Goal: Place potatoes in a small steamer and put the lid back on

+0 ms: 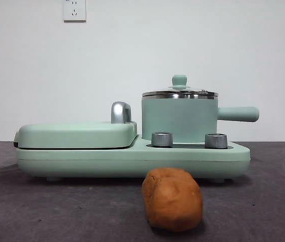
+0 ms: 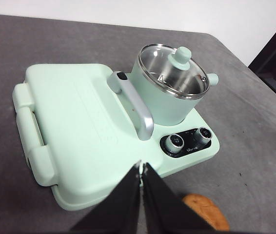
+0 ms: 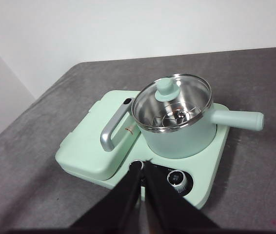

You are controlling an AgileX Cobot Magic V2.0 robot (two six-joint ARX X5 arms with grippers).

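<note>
The orange-brown potato (image 1: 172,199) lies on the grey table in front of the appliance; its edge shows in the left wrist view (image 2: 204,210). The small mint-green steamer (image 1: 179,120) stands on the right of the base, side handle pointing right; it also shows in the wrist views (image 2: 169,100) (image 3: 179,134). The glass lid (image 1: 180,93) with its green knob sits on the pot (image 2: 173,71) (image 3: 172,102). My left gripper (image 2: 141,166) is shut and empty, held high in front of the grill plate. My right gripper (image 3: 142,166) is shut and empty, held high in front of the base's knobs.
The flat mint-green grill plate (image 1: 77,134) with a chrome handle (image 1: 120,112) fills the left of the base (image 1: 132,161). Two steel knobs (image 1: 162,139) (image 1: 216,140) sit in front of the pot. A dark stand (image 2: 274,58) is beyond the table's edge.
</note>
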